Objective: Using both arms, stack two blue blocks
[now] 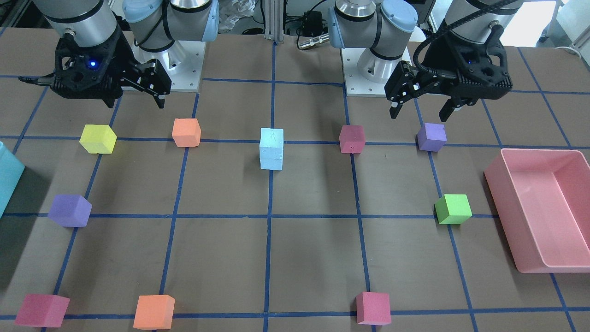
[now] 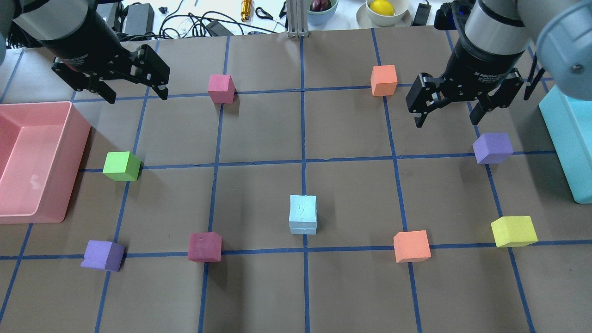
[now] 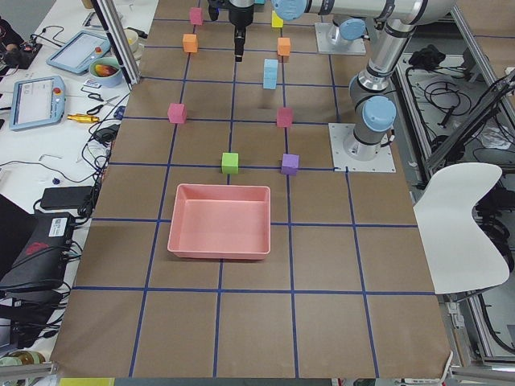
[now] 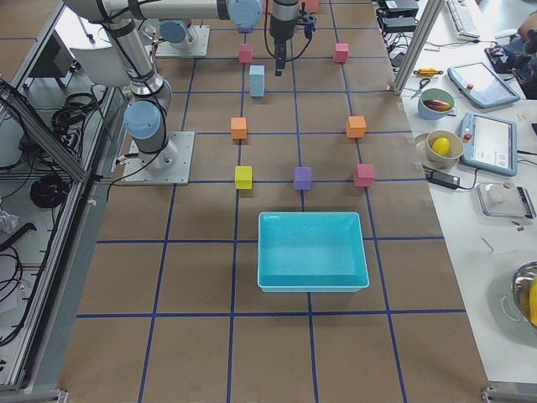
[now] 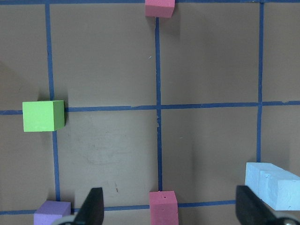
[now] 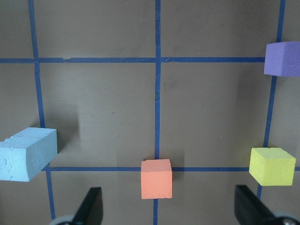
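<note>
Risk, I judge, is a topple: two pale sky-blue foam cubes stand stacked in the middle of the brown table, well apart from the left black gripper and the right black gripper, both empty with fingers spread, so a low arm sweep could knock them.

The two pale blue blocks stand stacked one squarely atop the other, upright, untouched.

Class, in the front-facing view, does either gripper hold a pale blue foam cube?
No: the pale blue foam cubes stand stacked, apart from the open left gripper and right gripper.
</note>
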`<state>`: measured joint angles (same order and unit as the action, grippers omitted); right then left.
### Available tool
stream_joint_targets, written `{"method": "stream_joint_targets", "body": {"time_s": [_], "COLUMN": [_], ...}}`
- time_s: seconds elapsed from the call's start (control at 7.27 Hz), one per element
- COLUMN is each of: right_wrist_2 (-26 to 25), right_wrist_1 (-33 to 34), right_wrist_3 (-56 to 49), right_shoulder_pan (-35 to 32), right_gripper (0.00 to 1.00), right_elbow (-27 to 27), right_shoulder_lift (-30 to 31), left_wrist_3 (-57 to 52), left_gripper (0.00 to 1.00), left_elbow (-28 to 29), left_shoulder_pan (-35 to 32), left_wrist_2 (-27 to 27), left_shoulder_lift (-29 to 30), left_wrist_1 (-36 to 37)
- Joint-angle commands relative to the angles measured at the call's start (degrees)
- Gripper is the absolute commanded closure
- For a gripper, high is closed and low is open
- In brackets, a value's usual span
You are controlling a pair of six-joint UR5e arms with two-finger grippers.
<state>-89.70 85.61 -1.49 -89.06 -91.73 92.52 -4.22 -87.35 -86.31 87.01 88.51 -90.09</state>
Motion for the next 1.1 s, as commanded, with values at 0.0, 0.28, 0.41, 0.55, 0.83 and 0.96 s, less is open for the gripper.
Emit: {"method": "stream_joint_targets", "body": {"time_s": [0.0, 0.28, 0.41, 0.55, 0.83, 0.96], "right_wrist_2": [0.1, -0.2, -0.6, -0.7, -0.7, -1.0], "right_wrist_1": [0.0, 0.0, 0.0, 0.0, -0.1, 0.0], "right_wrist_3": [0.0, -0.3, -0.4, -0.5, -0.5, -0.6], "right_shoulder_pan": [0.0, 0.0, 0.1, 0.1, 0.2, 0.2], "right_gripper": [0.0, 0.0, 0.0, 0.0, 0.0, 0.0], "right_elbow": [0.0, -0.1, -0.1, -0.2, -0.4, -0.4], "right_shoulder_lift": [-0.1, -0.1, -0.1, -0.1, -0.1, -0.1], "left_wrist_3": [0.0, 0.0, 0.0, 0.0, 0.0, 0.0], "left_gripper": [0.0, 0.0, 0.0, 0.0, 0.0, 0.0], "left_elbow": [0.0, -0.1, -0.1, 0.0, 0.0, 0.0], "left_shoulder_pan": [-0.2, -0.3, -0.4, -0.4, -0.4, -0.4], "left_wrist_2": [0.0, 0.0, 0.0, 0.0, 0.0, 0.0], "left_shoulder_lift": [0.0, -0.1, -0.1, 0.0, 0.0, 0.0], "left_wrist_1": [-0.3, -0.4, -0.9, -1.1, -1.1, -1.1]}}
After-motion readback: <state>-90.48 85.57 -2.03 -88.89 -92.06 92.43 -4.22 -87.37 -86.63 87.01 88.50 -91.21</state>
